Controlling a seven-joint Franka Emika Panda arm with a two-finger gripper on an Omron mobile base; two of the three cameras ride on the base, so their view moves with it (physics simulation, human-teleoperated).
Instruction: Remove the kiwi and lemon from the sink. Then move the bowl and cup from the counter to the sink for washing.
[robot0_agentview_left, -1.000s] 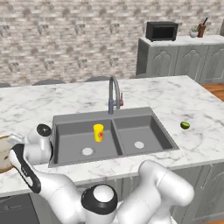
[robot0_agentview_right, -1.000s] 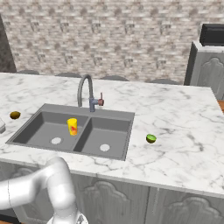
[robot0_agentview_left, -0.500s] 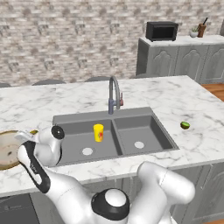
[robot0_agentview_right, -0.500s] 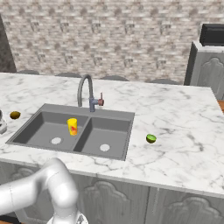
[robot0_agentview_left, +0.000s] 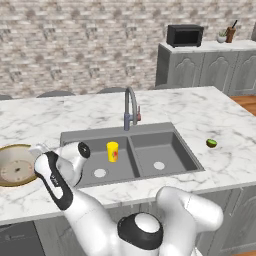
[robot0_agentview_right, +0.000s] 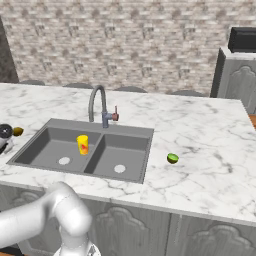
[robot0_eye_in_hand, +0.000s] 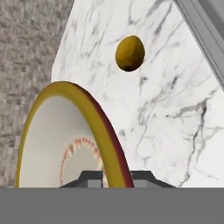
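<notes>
The tan bowl (robot0_agentview_left: 15, 167) with its brown rim is over the counter (robot0_agentview_left: 200, 115) left of the sink (robot0_agentview_left: 150, 127). My gripper (robot0_agentview_left: 36, 152) is at its right edge. In the hand view the gripper (robot0_eye_in_hand: 114, 177) is shut on the rim of the bowl (robot0_eye_in_hand: 57, 140), one fingertip on each side. The yellow cup (robot0_agentview_left: 113, 151) stands upright in the sink's left basin. The golden-brown lemon (robot0_eye_in_hand: 130, 53) lies on the marble beyond the bowl, left of the sink (robot0_agentview_right: 125, 130). The green kiwi (robot0_agentview_left: 211, 143) rests on the counter to the sink's right.
A curved steel faucet (robot0_agentview_left: 131, 105) rises behind the divider between the basins. A black microwave (robot0_agentview_left: 185, 35) sits on the far grey cabinet. My white arm (robot0_agentview_left: 75, 200) crosses the counter's front edge at the left.
The arm has swung up and to the right, and the bowl has come further into the left base view with it, towards the sink. Cup and fruits have not moved.
</notes>
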